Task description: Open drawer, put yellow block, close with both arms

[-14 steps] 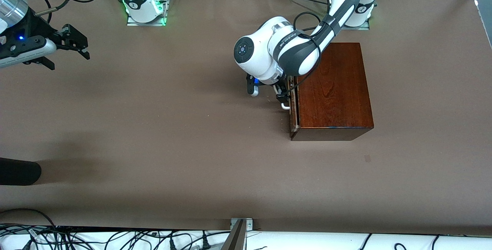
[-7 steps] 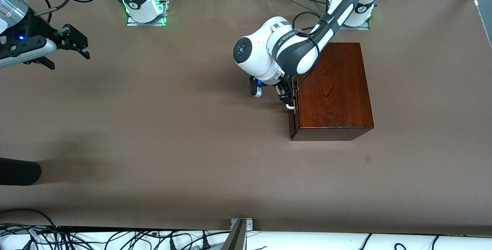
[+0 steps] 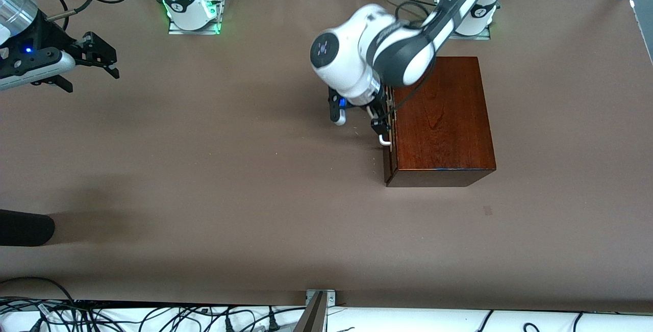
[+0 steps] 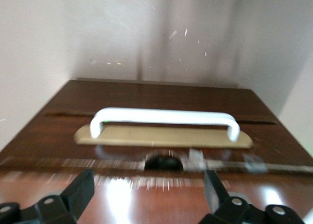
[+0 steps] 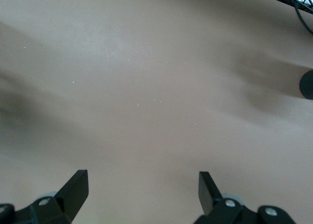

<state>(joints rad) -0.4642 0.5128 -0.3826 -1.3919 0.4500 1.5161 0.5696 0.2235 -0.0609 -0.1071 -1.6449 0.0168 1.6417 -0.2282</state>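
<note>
The drawer (image 3: 389, 158) is pushed flush into the dark mahogany box (image 3: 444, 118), and only its dark front and white handle (image 3: 383, 141) show. My left gripper (image 3: 378, 124) hangs open just in front of the drawer's front, above the handle (image 4: 164, 117), and holds nothing. In the left wrist view its fingers (image 4: 82, 187) stand wide apart, clear of the handle. My right gripper (image 3: 104, 60) waits open over bare table at the right arm's end, with nothing between its fingers (image 5: 76, 185). The yellow block is out of view.
A black rounded object (image 3: 25, 227) juts in over the table edge at the right arm's end. Cables (image 3: 153, 316) and a metal bracket (image 3: 317, 299) line the table edge nearest the front camera. Brown table surface (image 3: 229, 169) stretches between the box and the right gripper.
The drawer, open a crack one second ago, has slid fully shut. The left arm's wrist has since lifted and swung toward its base. The right arm has not moved.
</note>
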